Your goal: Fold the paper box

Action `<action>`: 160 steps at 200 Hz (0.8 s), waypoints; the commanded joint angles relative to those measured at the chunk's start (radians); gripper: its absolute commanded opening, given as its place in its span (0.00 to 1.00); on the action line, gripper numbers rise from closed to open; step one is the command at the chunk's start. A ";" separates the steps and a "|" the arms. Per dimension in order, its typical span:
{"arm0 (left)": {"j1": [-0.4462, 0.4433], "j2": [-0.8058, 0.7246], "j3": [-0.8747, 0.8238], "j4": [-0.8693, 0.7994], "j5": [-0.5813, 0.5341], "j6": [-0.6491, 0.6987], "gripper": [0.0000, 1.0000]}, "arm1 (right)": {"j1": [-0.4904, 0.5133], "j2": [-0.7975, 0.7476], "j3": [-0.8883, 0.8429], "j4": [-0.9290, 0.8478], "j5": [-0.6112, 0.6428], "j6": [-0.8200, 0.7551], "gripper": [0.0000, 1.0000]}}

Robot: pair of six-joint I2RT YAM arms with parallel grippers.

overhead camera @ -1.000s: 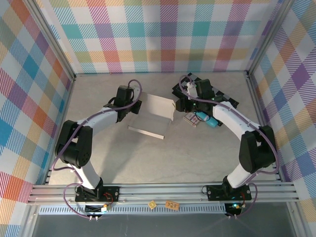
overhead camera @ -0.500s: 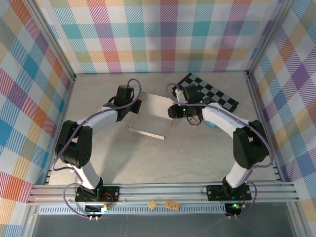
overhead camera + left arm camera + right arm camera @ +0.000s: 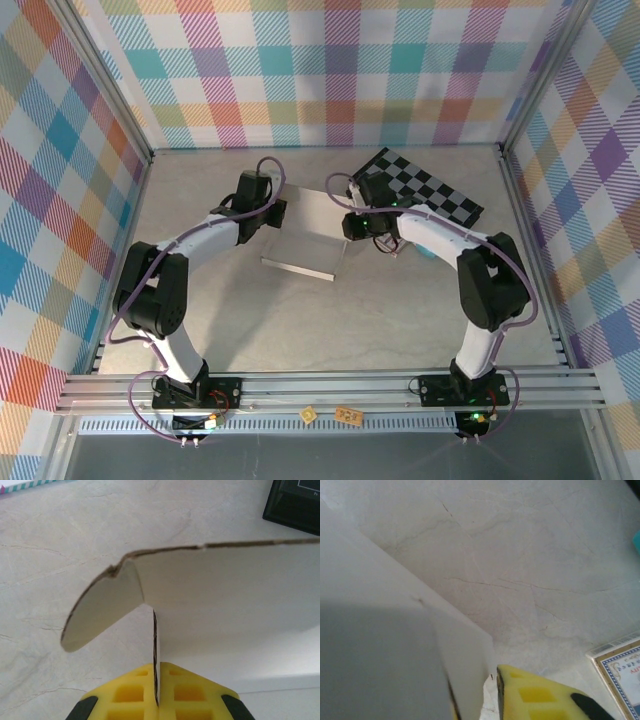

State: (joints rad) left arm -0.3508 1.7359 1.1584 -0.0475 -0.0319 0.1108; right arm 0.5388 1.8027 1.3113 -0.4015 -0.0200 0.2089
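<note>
Right gripper (image 3: 351,226) has reached the box (image 3: 300,245), jaws apart astride its wall; close squarely against the left gripper's (image 3: 156,672) clamp on the box.

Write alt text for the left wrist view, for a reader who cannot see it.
The left gripper is shut on a thin upright edge of the white paper box. Above it a broad panel spans to the right and a rounded flap curls to the left, over a pale marbled table.
</note>
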 commanded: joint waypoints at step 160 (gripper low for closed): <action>-0.002 0.066 -0.038 0.308 -0.031 -0.384 0.00 | 0.093 0.110 -0.052 0.539 0.249 0.103 0.00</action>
State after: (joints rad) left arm -0.3435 1.8294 1.1950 0.1310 -0.1078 -0.2218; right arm 0.6121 1.9175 1.3029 -0.0811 0.2424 0.3401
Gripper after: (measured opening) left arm 0.047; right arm 0.055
